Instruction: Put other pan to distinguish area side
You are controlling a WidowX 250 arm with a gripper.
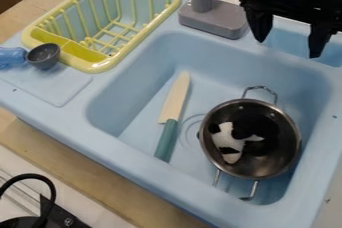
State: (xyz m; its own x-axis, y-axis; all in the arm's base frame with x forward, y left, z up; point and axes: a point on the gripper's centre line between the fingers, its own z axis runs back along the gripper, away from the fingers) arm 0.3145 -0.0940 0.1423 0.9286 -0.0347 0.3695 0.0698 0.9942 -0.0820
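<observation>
Above the sink (150, 67), over its back ledge in the camera view, a black gripper (288, 48) with fingers spread. Behind the sink, a blocky, matte grey faucet (212, 18); on the sink's left-hand ledge, a ribbed yellow rack (93, 67) and a rounded dark cup (44, 55). All smooth, pale-blue molding around the sink's wide hollow. Within the sink, a flat cream-bladed knife (172, 114) with a teal handle. Toward the sink's right-hand end, inside it, a round, shiny metal pan (267, 166), upright, with bent-wire handles and a black-and-white toy (227, 137) inside.
</observation>
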